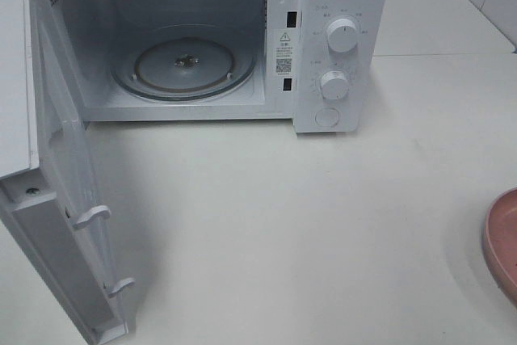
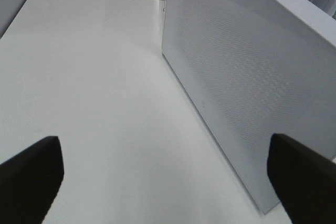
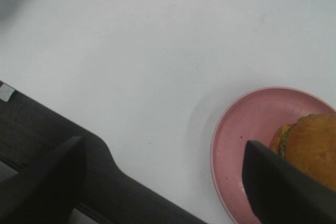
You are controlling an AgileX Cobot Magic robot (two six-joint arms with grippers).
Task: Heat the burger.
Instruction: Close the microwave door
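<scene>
Exterior high looks steeply down at open microwave (image 1: 202, 46), pink plate (image 1: 502, 241) clipped at 3 o'clock. Left wrist close beside microwave door (image 2: 247, 87). Right wrist overhead, shares the plate (image 3: 247, 129).

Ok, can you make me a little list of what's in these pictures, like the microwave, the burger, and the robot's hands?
microwave: white microwave oven, door swung wide open
inside: round glass turntable, nothing on it
burger: golden-brown bun burger, sitting on the round pink plate, not in the microwave yet
left hand: open, beside the door, holding nothing
right hand: open, near the plate, holding nothing
surface: white table
</scene>
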